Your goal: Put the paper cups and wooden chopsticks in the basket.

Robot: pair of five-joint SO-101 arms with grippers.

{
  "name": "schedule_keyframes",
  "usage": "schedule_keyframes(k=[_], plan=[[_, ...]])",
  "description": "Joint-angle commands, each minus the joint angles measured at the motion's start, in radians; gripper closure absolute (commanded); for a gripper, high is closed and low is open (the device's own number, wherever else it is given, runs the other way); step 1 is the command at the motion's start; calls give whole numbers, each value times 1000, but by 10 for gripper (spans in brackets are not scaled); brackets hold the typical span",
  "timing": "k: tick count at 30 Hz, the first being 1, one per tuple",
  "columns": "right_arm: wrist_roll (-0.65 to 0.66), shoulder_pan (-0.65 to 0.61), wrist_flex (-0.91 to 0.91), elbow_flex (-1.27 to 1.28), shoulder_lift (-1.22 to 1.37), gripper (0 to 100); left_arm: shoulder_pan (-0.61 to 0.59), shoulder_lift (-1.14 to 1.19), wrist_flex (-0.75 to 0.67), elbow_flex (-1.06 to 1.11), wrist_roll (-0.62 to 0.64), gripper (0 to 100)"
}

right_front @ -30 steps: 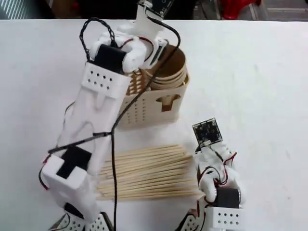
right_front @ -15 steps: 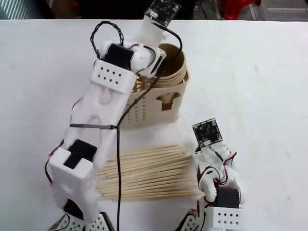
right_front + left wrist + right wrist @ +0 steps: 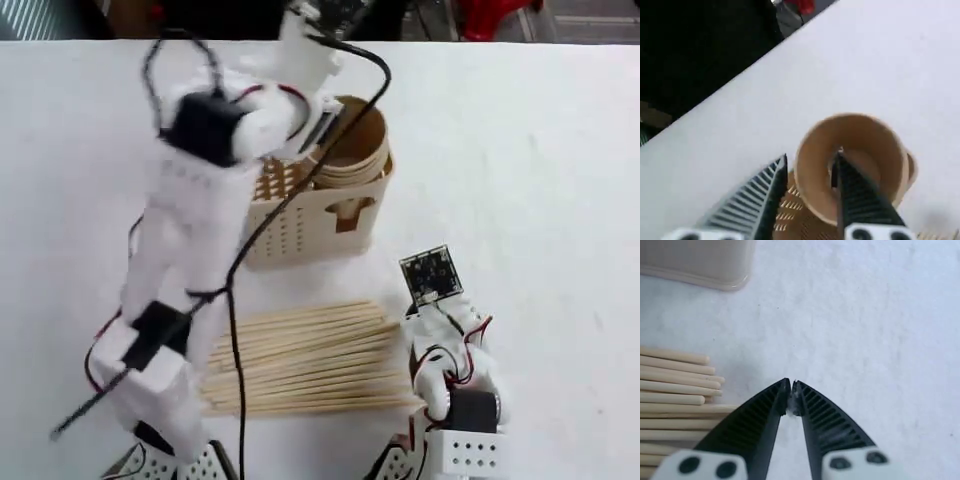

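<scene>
Nearest me, the right gripper [image 3: 791, 397] sat on the table [image 3: 865, 315] with its jaws together, just beside the ends of the chopsticks [image 3: 300, 360], which lay bundled in front of the basket [image 3: 310, 225]. Farther off, the cups [image 3: 865, 150] stood nested in the basket. The left gripper [image 3: 811, 155] hung over them, jaws apart, one finger inside the top rim and one outside. I judged the cup step nearly finished. Next I needed to lift the left gripper clear, then gather the chopsticks.
</scene>
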Motion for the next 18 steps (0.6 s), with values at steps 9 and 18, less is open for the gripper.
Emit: schedule_keyframes(k=[9, 18], plan=[[9, 7, 84, -57, 5, 981, -392, -120, 133, -61, 198, 842], [112, 2, 117, -137, 8, 981, -630, -122, -94, 858, 304, 839]])
